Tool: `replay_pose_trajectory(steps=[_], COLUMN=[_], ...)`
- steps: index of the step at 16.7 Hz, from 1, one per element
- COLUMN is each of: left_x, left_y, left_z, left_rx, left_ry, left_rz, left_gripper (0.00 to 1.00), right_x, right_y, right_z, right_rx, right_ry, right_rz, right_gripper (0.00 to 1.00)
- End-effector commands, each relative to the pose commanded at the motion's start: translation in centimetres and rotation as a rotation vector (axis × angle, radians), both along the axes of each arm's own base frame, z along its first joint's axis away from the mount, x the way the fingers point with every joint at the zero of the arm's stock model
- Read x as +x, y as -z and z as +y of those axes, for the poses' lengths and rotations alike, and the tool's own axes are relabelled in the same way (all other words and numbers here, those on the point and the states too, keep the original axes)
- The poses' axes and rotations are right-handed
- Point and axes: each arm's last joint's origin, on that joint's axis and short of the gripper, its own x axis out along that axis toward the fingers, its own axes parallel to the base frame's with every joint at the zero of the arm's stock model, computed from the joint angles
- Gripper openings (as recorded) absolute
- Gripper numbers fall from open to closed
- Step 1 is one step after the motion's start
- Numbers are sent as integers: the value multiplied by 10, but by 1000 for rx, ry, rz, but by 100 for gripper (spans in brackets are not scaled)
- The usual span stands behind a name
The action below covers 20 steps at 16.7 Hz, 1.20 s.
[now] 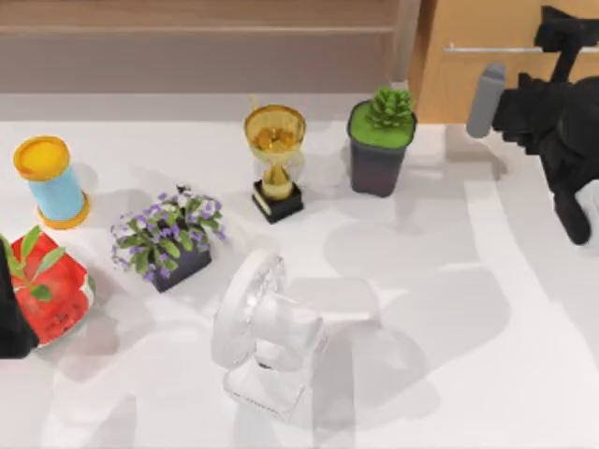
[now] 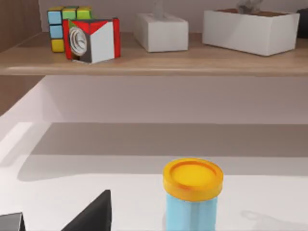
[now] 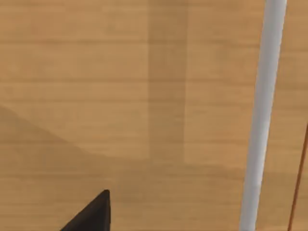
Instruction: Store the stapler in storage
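Note:
The storage drawer (image 1: pixel 447 84) is a light-wood front at the table's back right, and it is closed. A thin silver bar handle (image 1: pixel 487 49) runs across it. My right gripper (image 1: pixel 560 42) is up against that handle's right end, open and empty. In the right wrist view the drawer front (image 3: pixel 120 96) is very close, with the handle (image 3: pixel 262 120) beside one black fingertip (image 3: pixel 91 214). A grey oblong thing, part of my right gripper, shows just left of the right arm. My left gripper (image 2: pixel 48 224) is parked at the left edge, holding the stapler.
On the table stand a blue can with a yellow lid (image 1: pixel 51 182), a red-potted plant (image 1: pixel 51 295), purple flowers (image 1: pixel 168 238), a gold trophy (image 1: pixel 275 159), a green succulent (image 1: pixel 381 140) and a white fan (image 1: pixel 267 332). A grey-brown shelf unit (image 1: pixel 206 47) spans the back.

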Motion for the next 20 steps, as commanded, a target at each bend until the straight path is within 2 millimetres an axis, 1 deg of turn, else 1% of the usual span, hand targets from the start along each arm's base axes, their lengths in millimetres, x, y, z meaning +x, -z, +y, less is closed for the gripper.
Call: replay_pose_trajectory(steps=[4,17,18,20], left_x=[0,0,0,0], left_y=[0,0,0,0], left_z=[0,0,0,0], left_rx=[0,0,0,0], left_ry=[0,0,0,0], left_rz=[0,0,0,0], left_gripper=[100,100,100,100], right_x=[2,2,2,2], right_y=[0,0,0,0], right_z=[0,0,0,0], right_rx=[0,0,0,0], right_ry=[0,0,0,0], right_rz=[0,0,0,0], right_gripper=[100,2,0,0])
